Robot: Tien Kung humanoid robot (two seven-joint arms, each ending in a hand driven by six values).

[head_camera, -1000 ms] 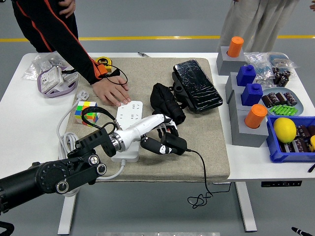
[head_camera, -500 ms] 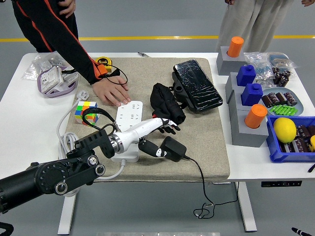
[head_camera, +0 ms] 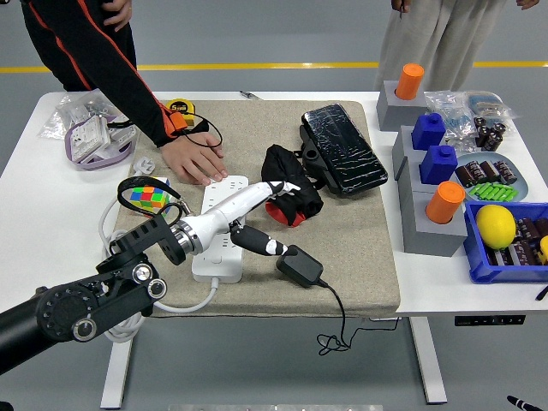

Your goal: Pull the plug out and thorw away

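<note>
We're pretty sure this is a robotics lab: grey floor (head_camera: 282, 34) with a yellow line (head_camera: 300, 65), white tabletop (head_camera: 34, 197) crowded with test blocks (head_camera: 432, 218), a parts bin (head_camera: 505, 244), and people standing by.

White table (head_camera: 34, 184); grey floor (head_camera: 257, 34) with yellow line (head_camera: 282, 65).

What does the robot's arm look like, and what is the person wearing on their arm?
The robot's left arm is chunky and black with round silver joint caps, ending in a white forearm shell and a left hand with black fingers. The person's sleeve is black with an orange stripe and orange cuff.
</note>
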